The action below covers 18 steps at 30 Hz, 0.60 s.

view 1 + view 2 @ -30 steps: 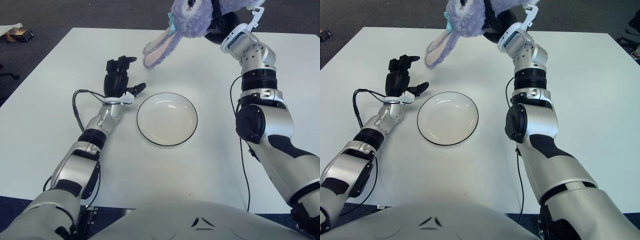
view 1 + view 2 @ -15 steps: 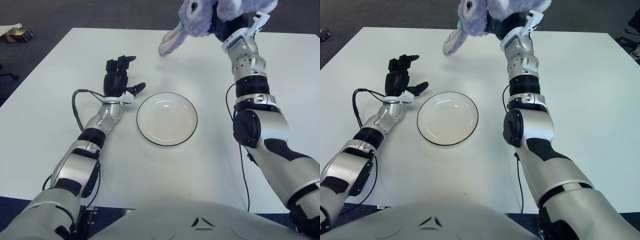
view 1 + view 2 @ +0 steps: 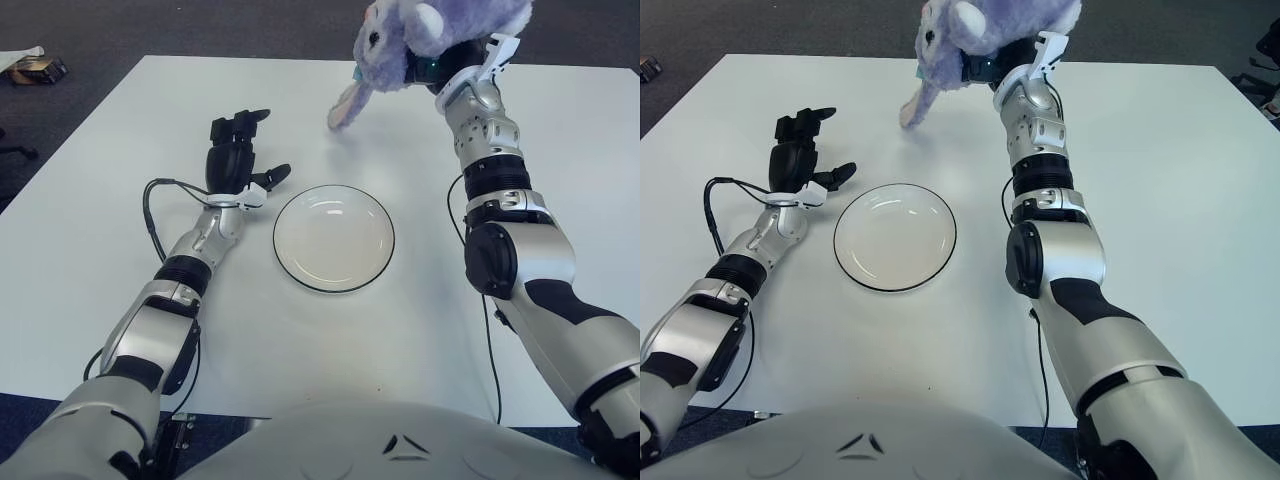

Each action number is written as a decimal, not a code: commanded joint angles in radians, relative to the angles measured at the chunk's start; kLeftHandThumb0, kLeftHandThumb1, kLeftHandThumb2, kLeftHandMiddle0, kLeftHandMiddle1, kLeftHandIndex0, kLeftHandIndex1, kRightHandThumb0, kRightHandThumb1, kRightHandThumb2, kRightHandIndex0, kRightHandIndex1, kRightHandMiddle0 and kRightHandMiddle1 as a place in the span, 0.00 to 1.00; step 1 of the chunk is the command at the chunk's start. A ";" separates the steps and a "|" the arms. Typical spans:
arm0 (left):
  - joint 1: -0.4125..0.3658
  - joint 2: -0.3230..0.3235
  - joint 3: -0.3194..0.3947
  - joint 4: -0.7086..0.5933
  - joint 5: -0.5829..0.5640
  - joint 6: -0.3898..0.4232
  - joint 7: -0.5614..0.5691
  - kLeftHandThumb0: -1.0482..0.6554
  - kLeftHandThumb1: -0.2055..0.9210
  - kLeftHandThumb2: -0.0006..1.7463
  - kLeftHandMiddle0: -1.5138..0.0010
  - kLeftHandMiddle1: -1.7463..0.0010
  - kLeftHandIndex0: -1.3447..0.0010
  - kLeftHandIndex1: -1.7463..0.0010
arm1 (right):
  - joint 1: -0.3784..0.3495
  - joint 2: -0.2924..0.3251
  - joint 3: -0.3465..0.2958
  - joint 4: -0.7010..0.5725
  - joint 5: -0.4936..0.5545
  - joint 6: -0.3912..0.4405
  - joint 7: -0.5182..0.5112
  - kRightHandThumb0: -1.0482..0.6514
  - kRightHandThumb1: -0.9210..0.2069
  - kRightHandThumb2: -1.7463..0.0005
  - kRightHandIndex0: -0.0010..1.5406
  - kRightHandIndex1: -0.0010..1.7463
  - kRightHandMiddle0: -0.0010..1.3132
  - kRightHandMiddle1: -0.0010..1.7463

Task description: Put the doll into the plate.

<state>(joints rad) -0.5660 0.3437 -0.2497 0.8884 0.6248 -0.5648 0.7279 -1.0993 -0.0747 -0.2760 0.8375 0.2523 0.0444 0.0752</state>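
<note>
Carrying the doll (image 3: 430,38) high, the right hand (image 3: 462,72) grips it well beyond the plate (image 3: 334,238), toward the far right of the plate's rim, so nothing is in the dish yet. The risk, as I judge it, lies in the drop: the doll is soft and floppy, with a long ear dangling toward the worktop (image 3: 90,200), and if it is let go before it is over the plate's middle it could land on the rim or flop off beside it. The dangling ear could also drag across the worktop or catch the rim and shift the plate. The doll is a lilac plush rabbit, dark-eyed, with a pale pink-lined ear. The plate is white, dark-edged, empty. The left hand (image 3: 236,155) shows just left of the plate, fingers loose, holding nothing.
</note>
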 commanded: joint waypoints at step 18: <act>0.115 -0.036 -0.008 -0.090 0.000 -0.038 0.055 0.28 0.67 0.46 1.00 0.45 1.00 0.51 | 0.065 0.074 0.029 0.056 0.000 -0.026 -0.010 0.62 0.76 0.12 0.58 0.87 0.44 1.00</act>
<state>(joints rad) -0.5268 0.3349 -0.2474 0.8002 0.6273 -0.6303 0.7891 -1.0466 -0.0182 -0.2475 0.8957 0.2442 0.0172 0.0641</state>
